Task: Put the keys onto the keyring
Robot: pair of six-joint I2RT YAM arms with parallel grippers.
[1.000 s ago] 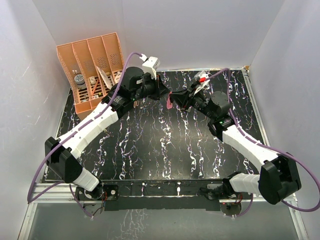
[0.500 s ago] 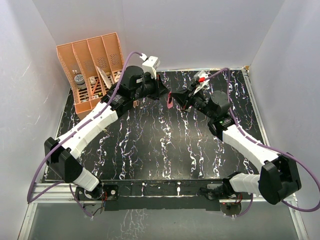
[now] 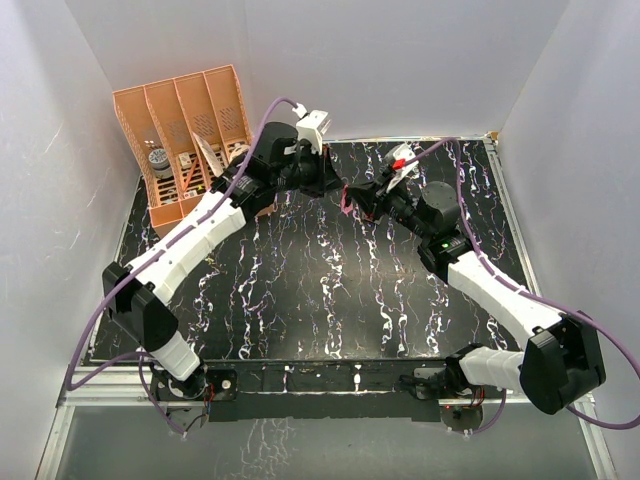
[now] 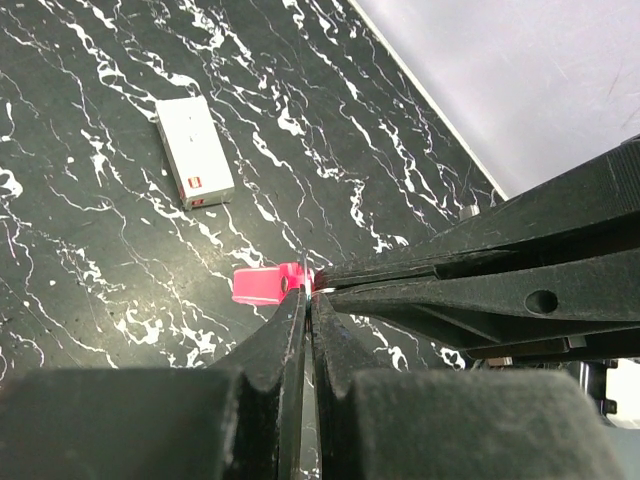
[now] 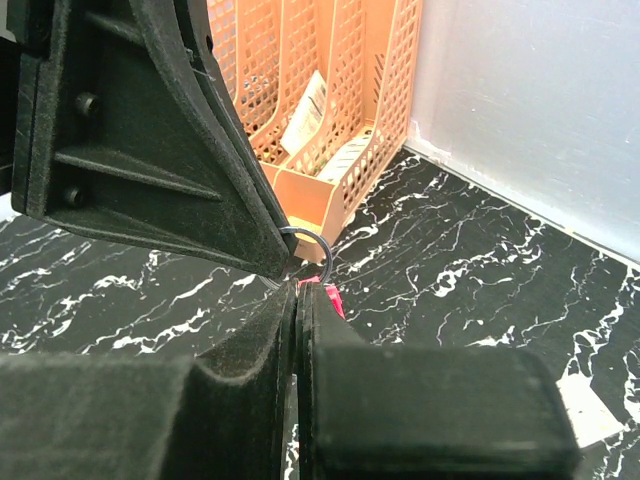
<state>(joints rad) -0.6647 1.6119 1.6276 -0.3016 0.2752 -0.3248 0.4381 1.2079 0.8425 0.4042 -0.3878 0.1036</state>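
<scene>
My right gripper (image 3: pixel 352 197) is shut on the keyring's magenta-pink strap (image 3: pixel 346 204) and holds it above the table. In the right wrist view the strap (image 5: pixel 331 299) peeks out beside my fingertips (image 5: pixel 297 287), and its dark round ring (image 5: pixel 312 254) stands just above them. My left gripper (image 3: pixel 338 186) is shut, and its tip touches the ring. In the left wrist view its tips (image 4: pixel 306 292) meet the right fingers (image 4: pixel 450 285), with the strap (image 4: pixel 258 286) sticking out to the left. A thin pale sliver shows between the left tips. The rest of the key is hidden.
A small white rectangular box (image 4: pixel 195 152) lies on the black marbled table (image 3: pixel 320 290). An orange mesh file organizer (image 3: pixel 185 130) with small items stands at the back left. White walls close in the back and both sides.
My left arm has shifted only slightly, its tip still against the ring. My right gripper has edged slightly with the strap.
</scene>
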